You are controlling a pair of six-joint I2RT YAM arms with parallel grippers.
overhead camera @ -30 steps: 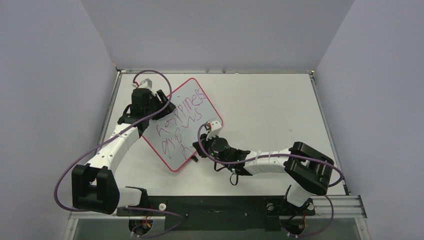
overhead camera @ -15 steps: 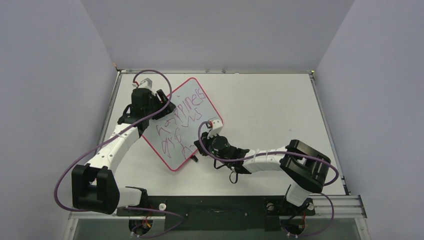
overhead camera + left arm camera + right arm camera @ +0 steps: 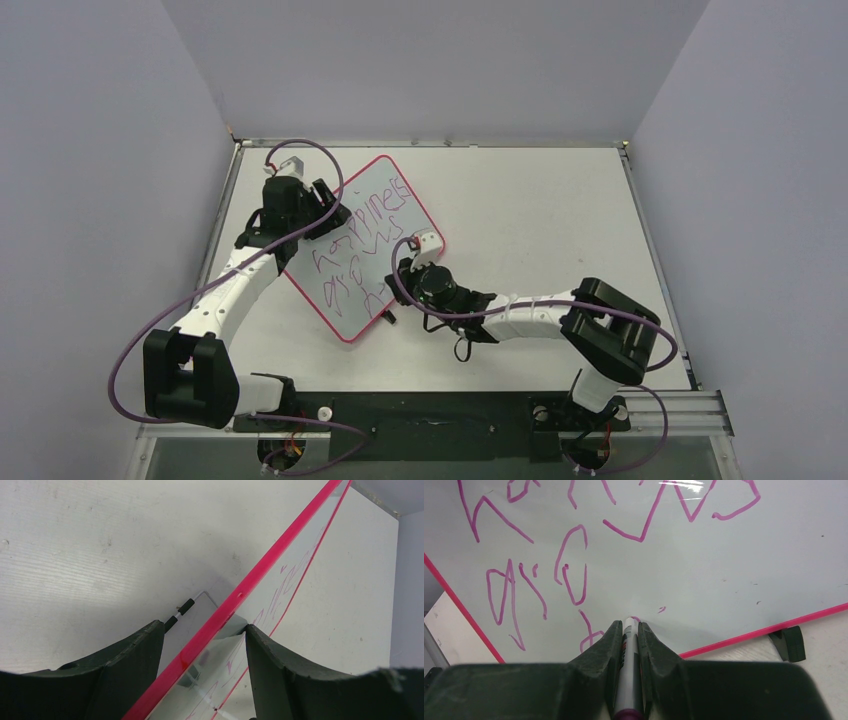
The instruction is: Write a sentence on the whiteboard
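Nearest, the right fingers [image 3: 613, 635] were pinched on a marker [image 3: 627, 660] whose tip seemed to meet the whiteboard [image 3: 734, 555], set askew on the desk [image 3: 540, 210], just under the purple sentence [image 3: 641, 540]. Farther off, the left fingers [image 3: 265, 655] stood spread astride its red frame, grip unclear. Adding letters probably needed light, even pressure, short strokes kept inside the near frame, and a steadied board
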